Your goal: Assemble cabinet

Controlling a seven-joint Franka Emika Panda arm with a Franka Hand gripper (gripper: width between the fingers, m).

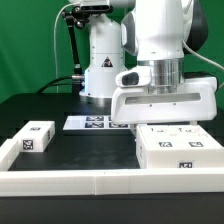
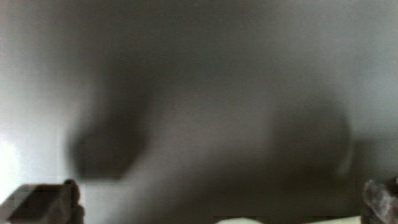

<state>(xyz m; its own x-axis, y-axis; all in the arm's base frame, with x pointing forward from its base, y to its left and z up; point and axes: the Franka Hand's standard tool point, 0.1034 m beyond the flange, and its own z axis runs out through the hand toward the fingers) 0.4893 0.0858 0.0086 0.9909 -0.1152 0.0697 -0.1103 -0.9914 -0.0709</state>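
Note:
The cabinet [image 1: 175, 150], the largest white boxy piece with square tags on its faces, lies on the black table at the exterior view's right. My gripper [image 1: 165, 122] is down beside it, just behind its top edge, with the fingertips hidden behind the cabinet. In the wrist view the gripper [image 2: 214, 200] has its dark fingers [image 2: 45, 202] at the two edges of the picture, far apart. A blurred white-grey surface [image 2: 196, 90] fills the space between them. A small matching white block [image 1: 35, 137] with a tag lies at the exterior view's left.
The marker board [image 1: 92, 122] lies flat behind the middle of the table, in front of the arm's base [image 1: 100, 75]. A long low white frame rail [image 1: 100, 182] runs along the front edge.

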